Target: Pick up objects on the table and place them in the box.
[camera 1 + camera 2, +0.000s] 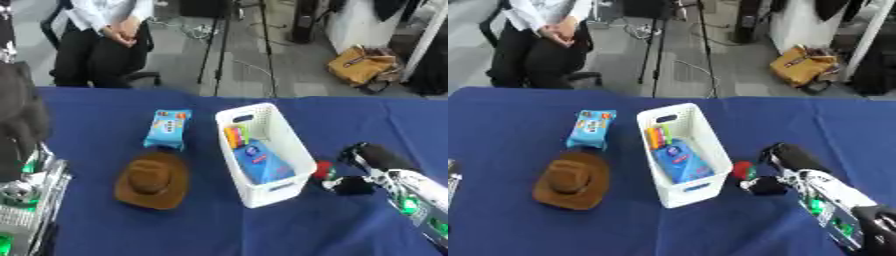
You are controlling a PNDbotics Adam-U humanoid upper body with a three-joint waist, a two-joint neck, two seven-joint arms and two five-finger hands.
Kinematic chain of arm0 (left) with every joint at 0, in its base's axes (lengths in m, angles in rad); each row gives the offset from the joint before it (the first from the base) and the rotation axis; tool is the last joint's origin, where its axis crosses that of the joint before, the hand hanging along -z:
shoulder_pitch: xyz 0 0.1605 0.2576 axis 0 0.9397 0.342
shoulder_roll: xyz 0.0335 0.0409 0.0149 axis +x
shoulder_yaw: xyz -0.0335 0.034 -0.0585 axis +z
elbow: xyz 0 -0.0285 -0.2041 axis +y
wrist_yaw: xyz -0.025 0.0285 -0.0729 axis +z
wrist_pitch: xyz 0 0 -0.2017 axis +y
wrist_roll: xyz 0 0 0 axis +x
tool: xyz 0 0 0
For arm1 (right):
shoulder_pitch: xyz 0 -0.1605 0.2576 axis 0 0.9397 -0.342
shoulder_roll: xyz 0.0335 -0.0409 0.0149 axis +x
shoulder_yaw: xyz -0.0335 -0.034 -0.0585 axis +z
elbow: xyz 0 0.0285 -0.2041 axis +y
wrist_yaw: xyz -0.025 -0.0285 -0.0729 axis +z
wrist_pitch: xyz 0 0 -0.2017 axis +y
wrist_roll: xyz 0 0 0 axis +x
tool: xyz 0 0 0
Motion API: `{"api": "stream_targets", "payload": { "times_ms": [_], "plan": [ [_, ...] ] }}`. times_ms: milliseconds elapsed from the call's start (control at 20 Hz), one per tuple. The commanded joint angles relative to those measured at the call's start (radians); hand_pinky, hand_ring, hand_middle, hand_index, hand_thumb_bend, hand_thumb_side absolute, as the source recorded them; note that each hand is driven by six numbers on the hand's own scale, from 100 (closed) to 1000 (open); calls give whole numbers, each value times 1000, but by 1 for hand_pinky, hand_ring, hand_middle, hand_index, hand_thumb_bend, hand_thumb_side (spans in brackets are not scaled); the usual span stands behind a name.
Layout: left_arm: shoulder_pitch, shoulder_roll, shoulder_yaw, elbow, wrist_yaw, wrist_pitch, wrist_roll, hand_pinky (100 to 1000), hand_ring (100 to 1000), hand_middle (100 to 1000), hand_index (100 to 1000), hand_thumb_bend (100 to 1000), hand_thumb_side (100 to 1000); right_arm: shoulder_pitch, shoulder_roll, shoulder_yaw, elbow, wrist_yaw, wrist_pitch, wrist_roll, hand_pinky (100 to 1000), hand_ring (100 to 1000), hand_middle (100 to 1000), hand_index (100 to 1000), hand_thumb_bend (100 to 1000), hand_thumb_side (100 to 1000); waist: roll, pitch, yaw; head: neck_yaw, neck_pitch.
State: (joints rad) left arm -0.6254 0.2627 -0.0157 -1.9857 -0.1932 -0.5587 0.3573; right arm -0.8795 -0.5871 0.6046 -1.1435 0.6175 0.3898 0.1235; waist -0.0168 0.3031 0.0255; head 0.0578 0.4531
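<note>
Blue-clothed table fills the lower part of both views.

White box, slotted plastic with a handle cut-out at its far end, stands mid-table, long axis running away and slightly leftward. Inside: a blue flat packet lying along the bottom, and at the far end some upright items in orange, yellow and green, too small to name.

Right arm comes in from the lower right corner, silver links with green lights, ending in the black right hand just right of the box near its close end. Fingers curl down toward a small red thing with a bit of green on it, lying on the cloth just beside the box wall. The hand is touching or nearly touching it; whether the fingers actually pinch it, cannot tell.

Brown cowboy hat sits brim-down left of the box, well apart from it. Beyond the hat, a light-blue snack packet lies flat, just left of the box's far end.

Left eye view alone shows a dark bulk and metal frame with green lights along the left edge: the left arm, its hand not made out. Right eye view shows only a sliver of that metal at the left border.
</note>
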Motion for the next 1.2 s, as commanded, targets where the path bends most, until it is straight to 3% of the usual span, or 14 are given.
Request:
{"api": "stream_targets", "payload": {
  "times_ms": [50, 1200],
  "plan": [
    [-17, 4, 5, -14, 2, 0, 0, 915, 945, 888, 986, 100, 1000, -16, -31, -5, -30, -16, 9, 2, 857, 868, 657, 768, 666, 645, 0, -18, 0, -2, -13],
    [-16, 4, 6, -14, 3, 0, 4, 913, 945, 888, 986, 100, 1000, -18, -21, 7, -50, -28, 26, 5, 858, 868, 649, 762, 663, 638, -1, -18, 1, -4, -16]
  ]
}}
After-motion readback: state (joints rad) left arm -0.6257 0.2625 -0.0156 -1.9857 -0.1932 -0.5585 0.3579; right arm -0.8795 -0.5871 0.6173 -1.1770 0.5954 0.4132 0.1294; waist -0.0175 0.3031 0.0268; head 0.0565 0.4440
